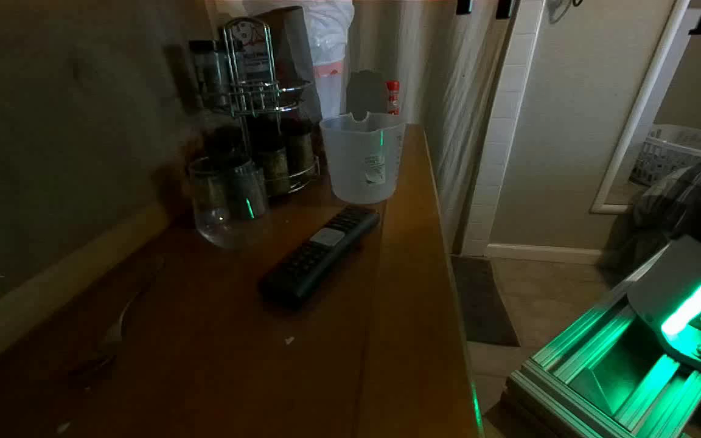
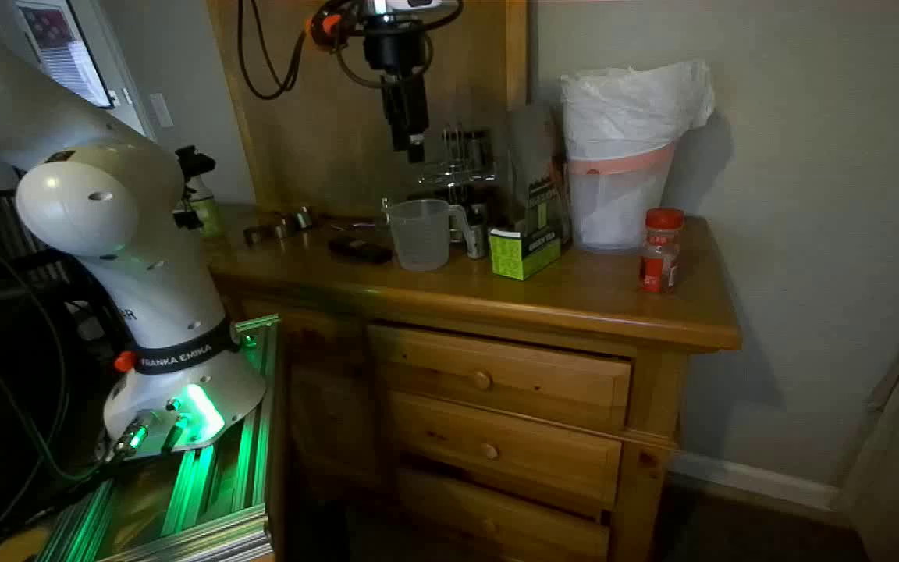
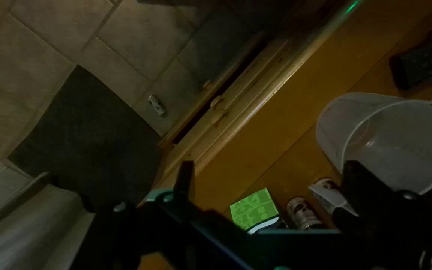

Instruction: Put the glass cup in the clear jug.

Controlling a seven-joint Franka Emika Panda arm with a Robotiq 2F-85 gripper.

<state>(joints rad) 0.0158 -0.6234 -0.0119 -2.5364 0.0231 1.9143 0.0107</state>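
Tool (image 3: 269, 167) hangs, jaws apart, with the glass cup (image 1: 226, 210) outside the clear jug (image 1: 356, 161).

In an exterior view, the wooden dresser top (image 1: 414, 316) carries a remote control (image 1: 320, 258), and from it the clear jug (image 1: 353, 164) and a red-capped bottle (image 1: 392, 97) at one o'clock, a bagged bin (image 1: 330, 82) at twelve, a wire rack (image 1: 254, 111) at eleven, the glass cup (image 1: 229, 207) at ten and a utensil (image 1: 115, 331) between eight and nine.

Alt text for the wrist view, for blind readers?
Open claw at the bottom; beyond it, at right, the clear jug stands on a wooden dresser. A remote shows at upper right, a green box at lower centre, tiled floor at upper left.
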